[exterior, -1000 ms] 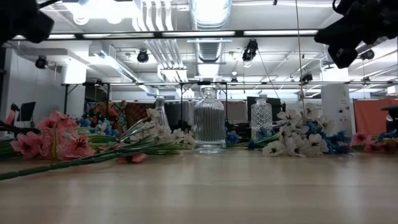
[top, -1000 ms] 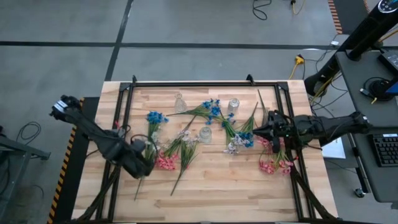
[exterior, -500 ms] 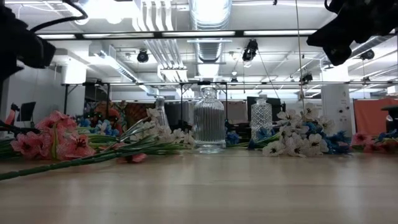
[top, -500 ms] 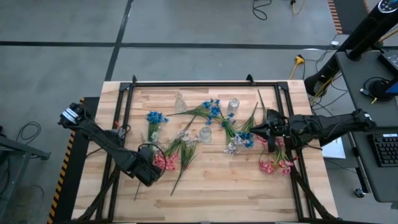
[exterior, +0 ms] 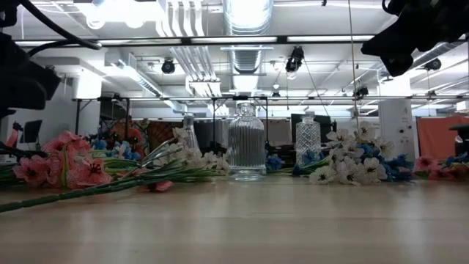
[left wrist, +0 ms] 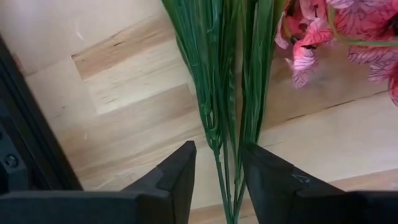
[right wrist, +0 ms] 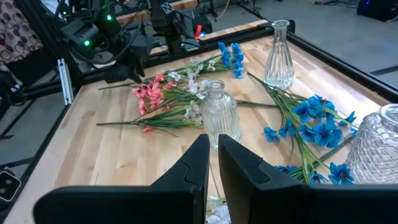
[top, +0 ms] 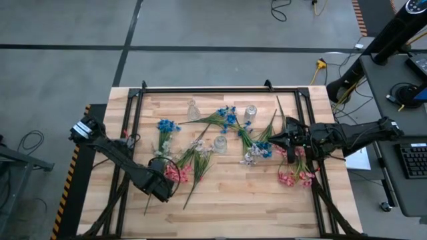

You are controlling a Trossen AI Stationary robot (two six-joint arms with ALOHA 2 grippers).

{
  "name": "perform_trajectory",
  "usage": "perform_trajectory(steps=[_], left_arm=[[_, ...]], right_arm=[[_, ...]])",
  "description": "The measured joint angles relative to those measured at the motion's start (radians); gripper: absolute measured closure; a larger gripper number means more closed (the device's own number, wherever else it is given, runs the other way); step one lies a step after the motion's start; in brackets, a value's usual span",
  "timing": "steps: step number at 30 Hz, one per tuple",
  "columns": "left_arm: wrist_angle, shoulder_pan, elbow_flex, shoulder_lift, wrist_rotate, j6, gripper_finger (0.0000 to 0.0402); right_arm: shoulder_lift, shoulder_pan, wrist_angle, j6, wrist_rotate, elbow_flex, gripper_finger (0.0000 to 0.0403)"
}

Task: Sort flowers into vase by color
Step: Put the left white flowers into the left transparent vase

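Observation:
My left gripper [top: 163, 189] is open near the table's near-left part, just beside the blossoms of a pink spray [top: 177, 174]. In the left wrist view its fingers stand on either side of a blue and white spray's bundle of green stems [left wrist: 219, 93], and I see no touch. My right gripper [top: 275, 141] hovers shut above a white and blue spray [top: 256, 151] at mid-right. More blue [top: 227, 117], white [top: 199, 151] and pink [top: 294, 176] sprays lie flat on the wood. Three clear glass vases [top: 219, 143] [top: 192, 110] [top: 250, 112] stand upright among them.
A black frame [top: 200, 90] runs round the table top, with rails along the left and right sides. Bare wood [top: 240, 207] spreads along the near edge. In the low view the ribbed vase [exterior: 247, 150] stands mid-table, with sprays lying on both sides of it.
My left gripper has moved toward the table's near edge and to the right, coming down over the stems of the blue and white spray at the left. The flowers and vases have stayed where they were.

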Motion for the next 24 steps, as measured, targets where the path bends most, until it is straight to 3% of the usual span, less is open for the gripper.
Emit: perform_trajectory(steps=[16,24], left_arm=[[0.039,0.000,-0.039,0.034,-0.005,-0.003,0.0332],[0.058,0.000,-0.039,0.051,-0.006,0.009,0.0391]], right_arm=[[0.000,0.000,0.000,0.000,0.000,0.000,0.0374],[0.000,0.000,0.000,0.000,0.000,0.000,0.0374]])
